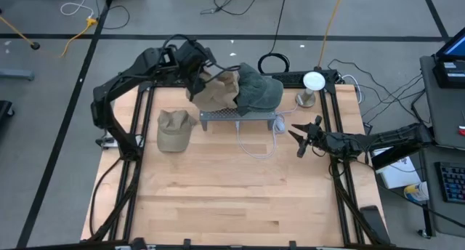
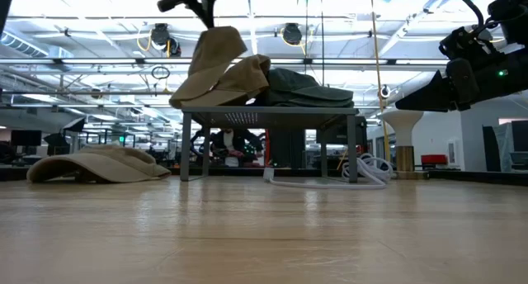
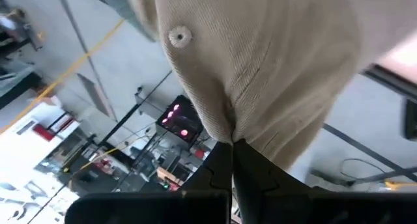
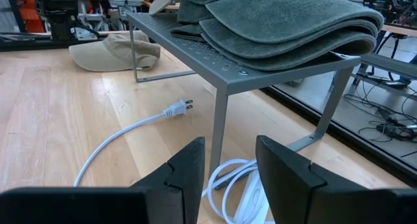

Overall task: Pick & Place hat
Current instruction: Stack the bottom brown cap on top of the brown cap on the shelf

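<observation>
A tan cap [image 1: 216, 90] is at the left end of a small grey metal rack [image 1: 240, 118], tilted against another tan cap beside a stack of dark green caps [image 1: 259, 91] that lies on the rack. In the low view the tan cap [image 2: 219, 68] has its lower edge by the rack top [image 2: 268, 112]. My left gripper [image 1: 195, 74] is shut on it from above. A third tan cap [image 1: 174, 128] lies flat on the table left of the rack. My right gripper [image 1: 301, 138] hovers open right of the rack, touching nothing. My left gripper pinches a fold of the tan cap's crown [image 3: 228, 129] between its two shut fingers. The fingers come from above, slanting from the table's far-left side. The cap hangs tilted below them, its lower part at the rack's left end and against the other tan cap there.
A white power cord [image 1: 265, 137] with its plug [image 4: 180, 107] loops on the table by the rack's right leg. A white lamp-like stand [image 1: 312, 86] sits at the far right corner. The near half of the wooden table [image 1: 232, 199] is bare.
</observation>
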